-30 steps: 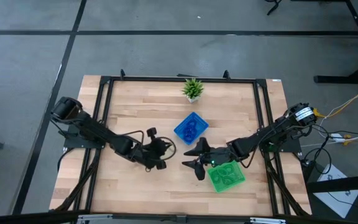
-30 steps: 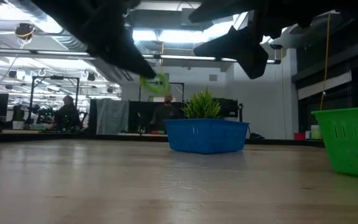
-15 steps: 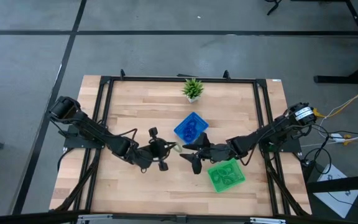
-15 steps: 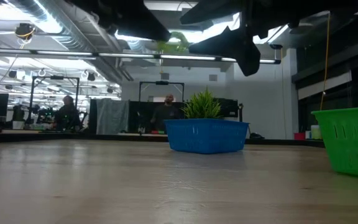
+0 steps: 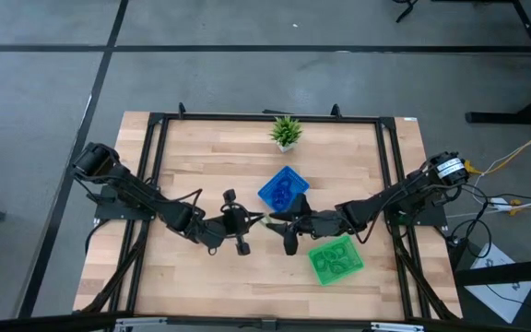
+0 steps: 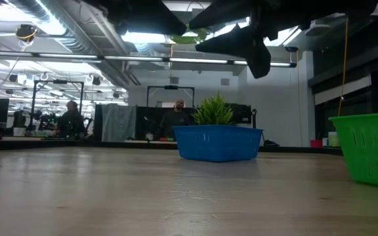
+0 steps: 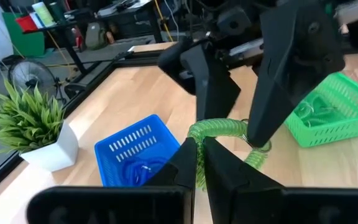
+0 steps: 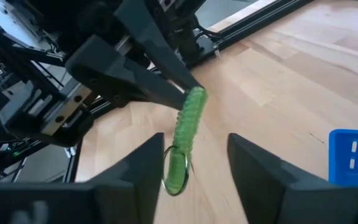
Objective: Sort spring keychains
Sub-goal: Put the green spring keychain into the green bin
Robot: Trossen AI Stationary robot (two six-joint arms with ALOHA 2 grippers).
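My left gripper (image 5: 250,224) is shut on a light green spring keychain (image 5: 259,219) above the middle of the table. The keychain also shows in the left wrist view (image 7: 219,127), the right wrist view (image 8: 188,124) and the low view (image 6: 189,37). My right gripper (image 5: 280,231) is open. Its two fingers stand on either side of the keychain's free end, and I see no touch. The blue tray (image 5: 283,189) holds blue keychains. The green tray (image 5: 336,260) holds green ones. My left gripper pinches one end of the green coil (image 8: 195,96) between its two fingertips. The fingers come about level from the table's left side. The coil sticks out past the fingertips and droops. Its ring end (image 8: 175,173) is free, and the whole keychain is lifted clear of the table.
A small potted plant (image 5: 286,132) stands at the far edge behind the blue tray. A black frame (image 5: 155,166) runs along the table's sides. Bare wood lies at the near left (image 5: 182,277). People sit in the room beyond the table (image 6: 178,115).
My left gripper has gone up and toward the table's right with the green keychain, which stays clear of the table. My right gripper has gone toward the left, to the keychain, and its open fingers now stand on either side of the coil.
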